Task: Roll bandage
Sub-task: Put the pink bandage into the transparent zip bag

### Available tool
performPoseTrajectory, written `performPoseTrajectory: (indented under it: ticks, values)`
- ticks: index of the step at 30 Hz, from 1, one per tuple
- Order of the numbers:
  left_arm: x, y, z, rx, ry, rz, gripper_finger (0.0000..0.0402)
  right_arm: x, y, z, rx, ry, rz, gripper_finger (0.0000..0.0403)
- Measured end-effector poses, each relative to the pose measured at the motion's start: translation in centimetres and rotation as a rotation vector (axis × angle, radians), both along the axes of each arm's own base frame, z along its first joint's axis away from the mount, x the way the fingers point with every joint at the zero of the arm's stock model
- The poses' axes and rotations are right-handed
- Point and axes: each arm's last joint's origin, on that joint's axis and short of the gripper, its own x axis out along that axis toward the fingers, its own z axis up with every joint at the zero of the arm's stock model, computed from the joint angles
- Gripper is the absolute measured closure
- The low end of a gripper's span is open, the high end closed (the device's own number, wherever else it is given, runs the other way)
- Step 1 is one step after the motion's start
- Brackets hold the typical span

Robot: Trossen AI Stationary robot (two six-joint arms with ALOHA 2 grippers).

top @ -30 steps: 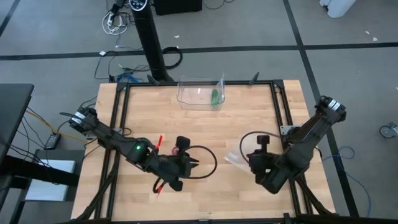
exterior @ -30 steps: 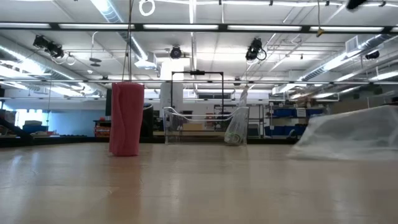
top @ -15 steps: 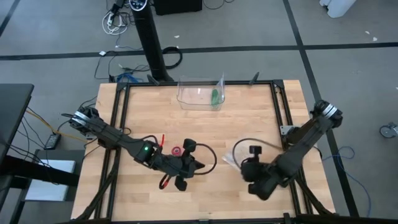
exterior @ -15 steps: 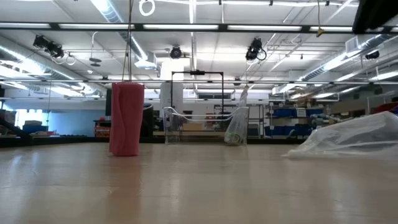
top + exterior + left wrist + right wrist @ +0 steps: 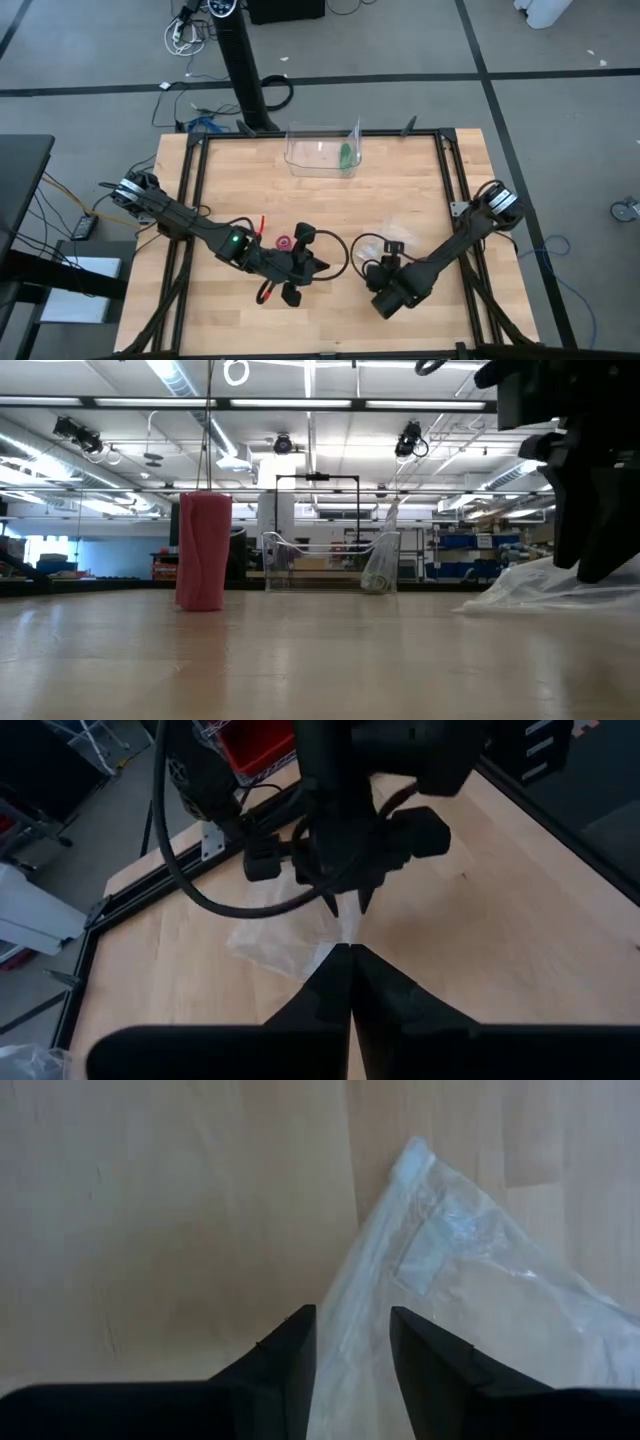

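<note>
Counts:
- Arms: two, each ending in one hand — left hand [image 5: 318,266], right hand [image 5: 371,266].
- Fingers: two per hand, four in all.
- Pink roll [image 5: 203,550]: one, upright on counter [image 5: 400,200].
- Red strip [image 5: 259,227]: one piece by left arm; second red bit lower down, link between them hidden.
- Clear bin [image 5: 321,149]: one.
- Green item [image 5: 346,155]: one, inside bin.
- Clear plastic sheet [image 5: 470,1300]: one.
</note>
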Motion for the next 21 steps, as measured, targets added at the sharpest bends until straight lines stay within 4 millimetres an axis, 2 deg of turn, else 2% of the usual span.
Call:
performPoseTrajectory:
  ticks: [5, 15, 18, 21]
  values:
    - [0.0, 0.0, 0.0, -0.002, 0.0, 0.003, 0.0384, 0.0, -0.5, -0.7, -0.008, 0.021, -0.015, 0.0284]
    - [0.0, 0.0, 0.0, -0.012, -0.002, 0.02, 0.0384, -0.9, -1.7, -2.3, -0.021, 0.065, -0.083, 0.0274]
    - [0.0, 0.0, 0.0, -0.014, -0.002, 0.021, 0.0384, -0.9, -2.0, -2.3, -0.04, 0.073, -0.092, 0.0299]
    - [0.0, 0.1, 0.0, -0.015, -0.003, 0.027, 0.0384, -1.1, -2.1, -2.2, -0.062, 0.086, -0.088, 0.036]
